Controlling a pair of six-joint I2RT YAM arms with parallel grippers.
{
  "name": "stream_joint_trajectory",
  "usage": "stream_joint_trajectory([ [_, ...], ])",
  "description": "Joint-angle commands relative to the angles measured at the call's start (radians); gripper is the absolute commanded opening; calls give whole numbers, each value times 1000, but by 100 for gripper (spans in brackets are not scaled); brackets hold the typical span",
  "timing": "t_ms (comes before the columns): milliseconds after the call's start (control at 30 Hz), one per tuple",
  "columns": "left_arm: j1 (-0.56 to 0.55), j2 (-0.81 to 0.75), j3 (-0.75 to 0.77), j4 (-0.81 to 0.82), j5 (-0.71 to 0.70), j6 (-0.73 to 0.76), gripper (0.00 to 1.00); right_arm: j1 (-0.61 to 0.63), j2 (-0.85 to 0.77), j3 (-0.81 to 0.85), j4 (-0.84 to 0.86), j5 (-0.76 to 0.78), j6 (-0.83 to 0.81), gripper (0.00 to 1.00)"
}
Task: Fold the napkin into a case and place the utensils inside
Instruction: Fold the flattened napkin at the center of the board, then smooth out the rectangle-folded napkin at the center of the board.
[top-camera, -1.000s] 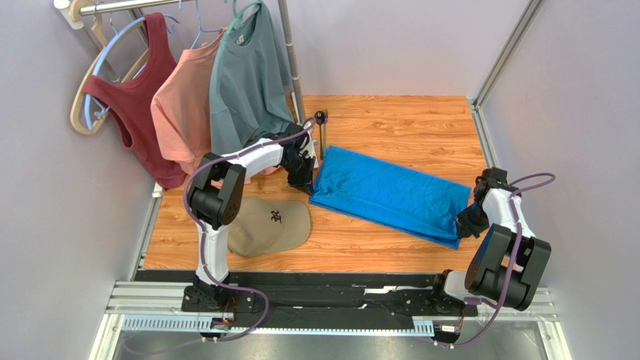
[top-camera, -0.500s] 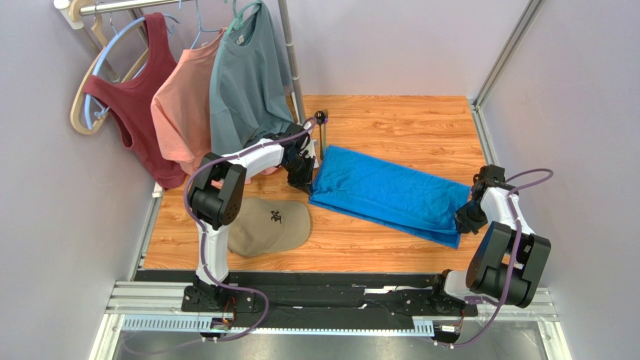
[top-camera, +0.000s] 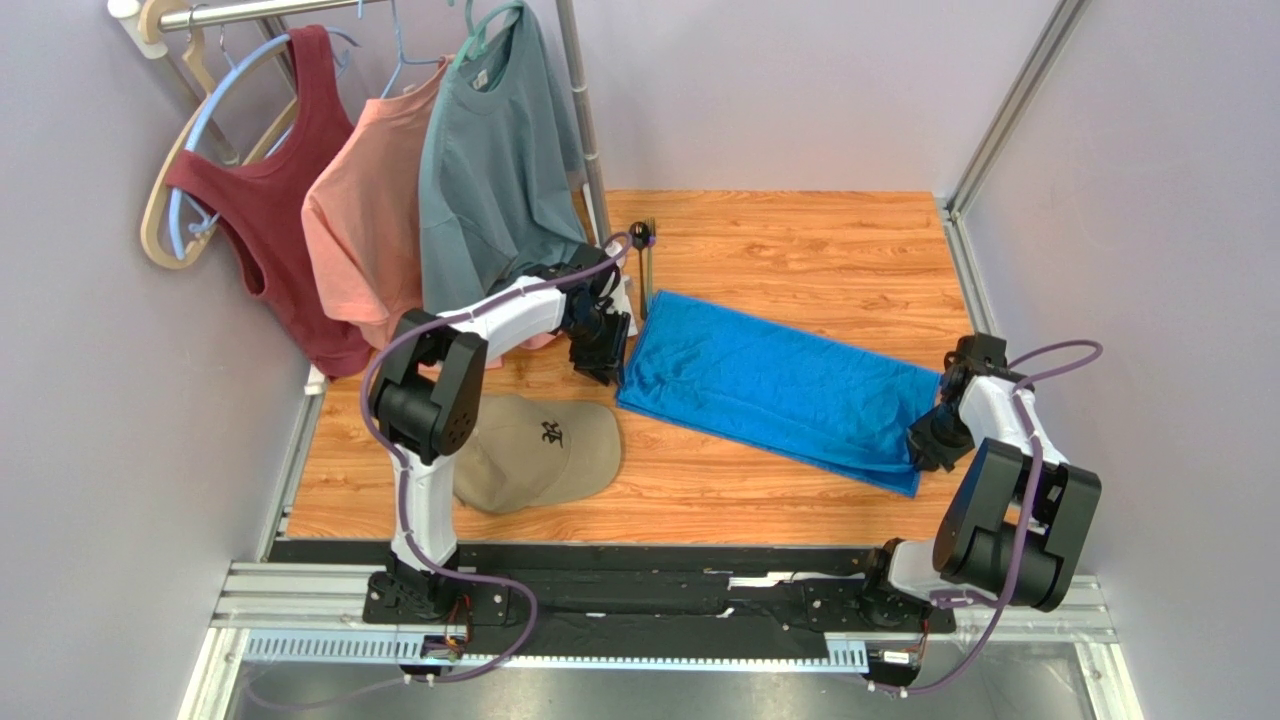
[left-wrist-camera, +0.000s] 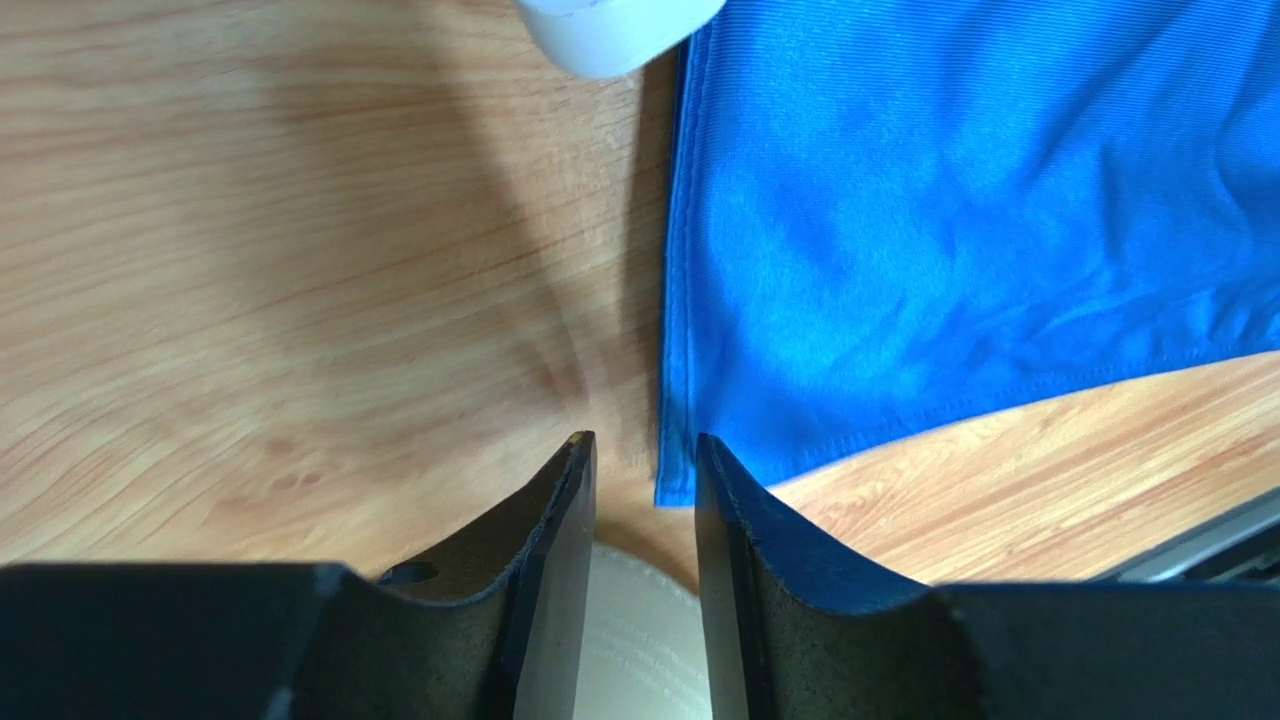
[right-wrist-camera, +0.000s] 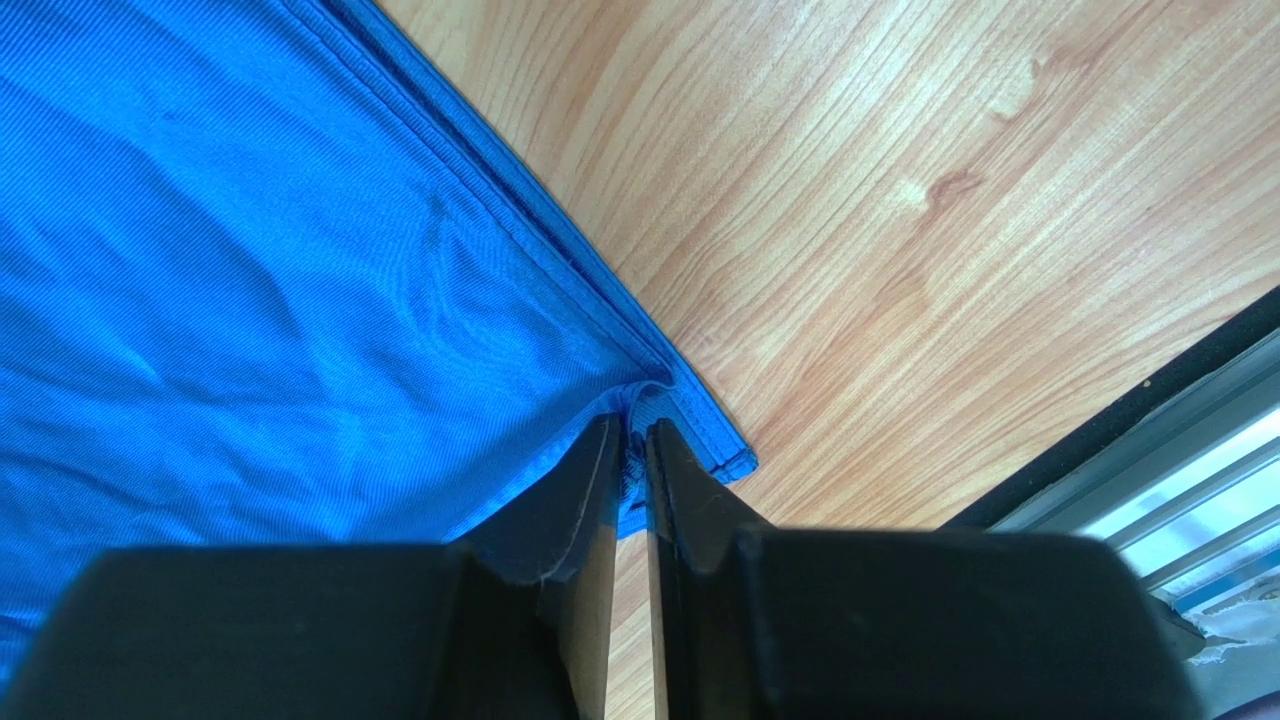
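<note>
The bright blue napkin (top-camera: 774, 387) lies folded into a long flat band, slanting across the wooden table. My left gripper (top-camera: 601, 357) sits at its left near corner. In the left wrist view (left-wrist-camera: 643, 443) its jaws stand slightly apart with nothing between them, and the napkin's corner (left-wrist-camera: 672, 483) lies just ahead. My right gripper (top-camera: 924, 443) is at the right near corner. In the right wrist view (right-wrist-camera: 631, 428) it is shut on the napkin's layered hem (right-wrist-camera: 271, 300). A dark spoon (top-camera: 643, 237) lies beyond the napkin's left end. The fork is beside it.
A tan cap (top-camera: 541, 447) lies left of the napkin, under my left gripper (left-wrist-camera: 639, 630). Three garments hang on a rack at the back left, with the grey-teal T-shirt (top-camera: 489, 165) nearest my left arm. Grey walls stand on both sides and the rail (top-camera: 661, 578) runs along the near edge.
My right gripper has edged slightly left with the napkin corner. My left gripper has shifted a little away from me. The napkin has hardly moved.
</note>
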Motion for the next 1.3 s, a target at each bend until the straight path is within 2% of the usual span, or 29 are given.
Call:
stream_joint_trajectory([
  [0,-20,-116,31,-41,-38,35,40,4,-10,4,22,4,-9,19],
  [67,-32,-136,16,-41,-23,25,40,3,-10,12,17,1,-9,20],
  [133,-43,-150,8,-30,-14,17,40,3,-16,18,5,-2,-3,30],
  [167,-52,-151,2,-21,1,17,39,4,-19,32,-3,1,0,31],
  [267,-56,-121,9,-5,58,3,32,3,-42,70,-41,2,0,48],
  [300,-56,-98,9,1,64,-2,31,4,-62,79,-64,9,-1,49],
  [333,-56,-89,8,5,71,-6,28,4,-74,89,-76,13,-4,58],
  [367,-56,-82,-3,14,75,-8,27,6,-87,96,-84,15,-6,59],
  [400,-56,-69,-7,25,75,-8,25,6,-110,112,-106,24,-9,66],
  [533,-56,-55,-32,45,66,-11,21,24,-157,118,-115,6,-29,66],
  [700,-56,-52,-37,54,66,-11,19,147,-116,107,-52,-51,-63,63],
  [833,-58,-96,-47,56,65,-3,19,147,-20,185,-35,-18,-80,63],
  [900,-58,-130,-41,50,57,11,23,136,19,217,-5,33,-92,66],
  [1067,-47,-142,51,13,63,26,31,49,134,315,64,-19,-122,68],
  [1167,-46,-105,101,-1,92,20,31,33,215,348,121,-62,-147,64],
  [1267,-46,-92,88,37,136,-15,28,33,275,369,167,-59,-176,52],
])
